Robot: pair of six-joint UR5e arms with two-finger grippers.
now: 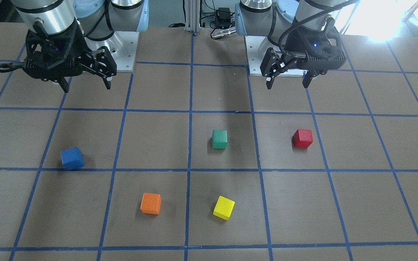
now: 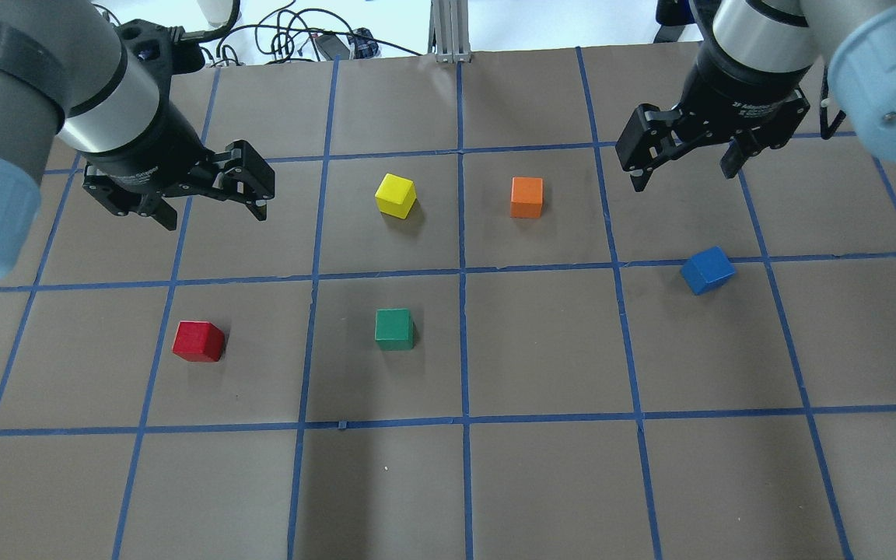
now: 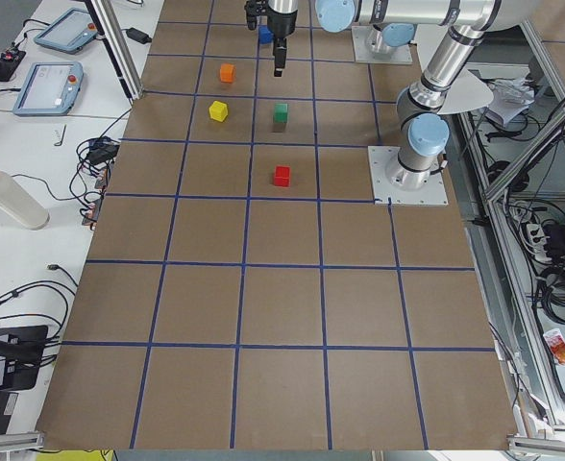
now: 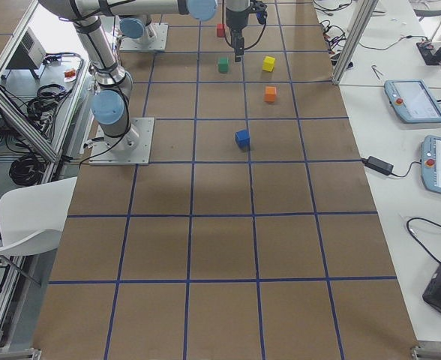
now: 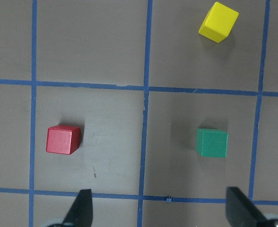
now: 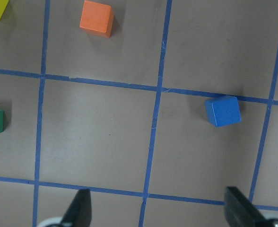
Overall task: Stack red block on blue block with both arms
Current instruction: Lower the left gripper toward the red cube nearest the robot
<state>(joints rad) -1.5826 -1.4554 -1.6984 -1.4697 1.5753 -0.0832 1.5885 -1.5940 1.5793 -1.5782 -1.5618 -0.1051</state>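
Observation:
The red block sits on the table on my left side; it also shows in the left wrist view and the front view. The blue block sits slightly turned on the right side, next to a blue tape line; the right wrist view shows it too. My left gripper hangs open and empty well above the table, apart from the red block. My right gripper hangs open and empty above the table, apart from the blue block.
A green block, a yellow block and an orange block lie between the two task blocks. The brown table carries a blue tape grid. The arm bases stand at the robot's edge.

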